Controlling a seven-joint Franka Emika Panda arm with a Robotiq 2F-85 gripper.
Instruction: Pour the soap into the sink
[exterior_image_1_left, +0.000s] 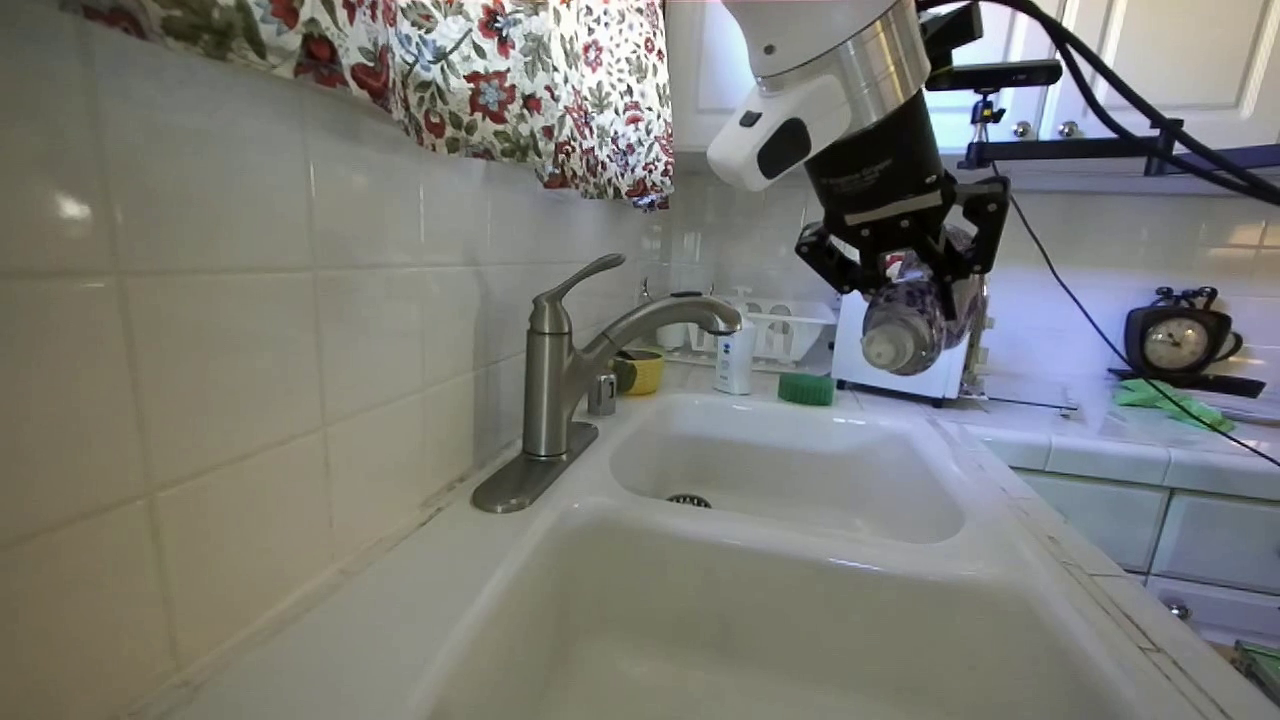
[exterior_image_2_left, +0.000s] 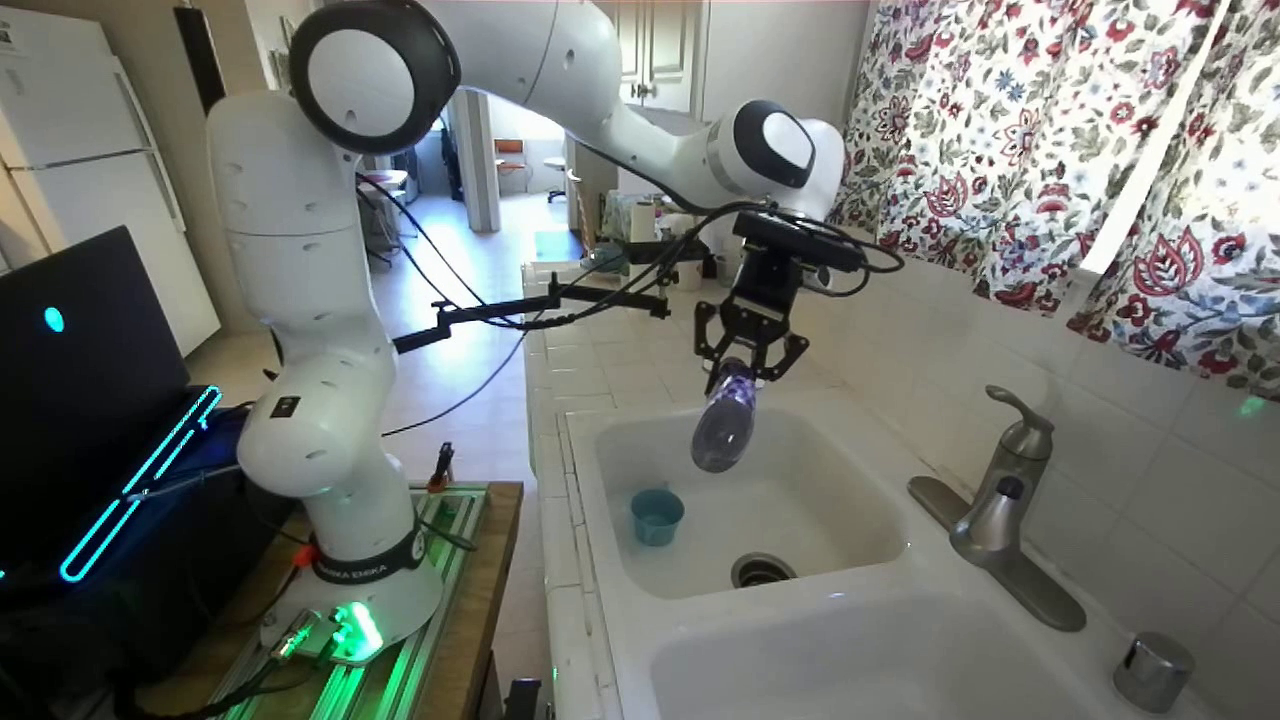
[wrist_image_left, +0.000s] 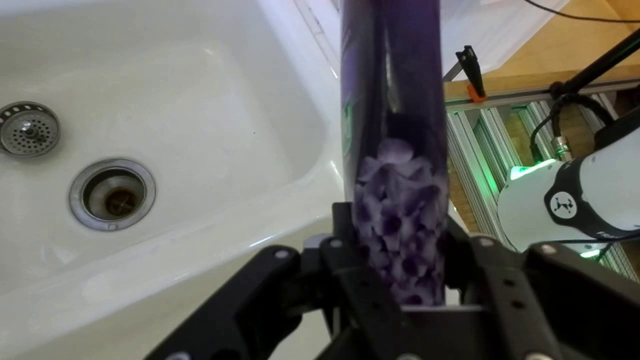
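The soap (exterior_image_1_left: 905, 322) is a clear bottle of purple liquid with a purple patterned label. My gripper (exterior_image_2_left: 740, 372) is shut around its label part and holds it above the sink (exterior_image_2_left: 850, 585), roughly on its side. Its white cap (exterior_image_1_left: 890, 345) points toward the camera in that exterior view, and its base faces the camera in the other. In the wrist view the soap (wrist_image_left: 397, 225) sits between both fingers of the gripper (wrist_image_left: 397, 232); its cap is hidden there. No stream of liquid shows. I cannot tell whether the cap is open.
The metal faucet (exterior_image_1_left: 550, 370) stands behind the sink's divider. A teal cup (exterior_image_2_left: 657, 516) sits in a basin. A loose strainer (wrist_image_left: 30, 129) lies beside an open drain (wrist_image_left: 112, 194). A green brush (exterior_image_1_left: 806, 389), a white bottle (exterior_image_1_left: 734, 358) and a yellow pot (exterior_image_1_left: 645, 372) stand on the counter.
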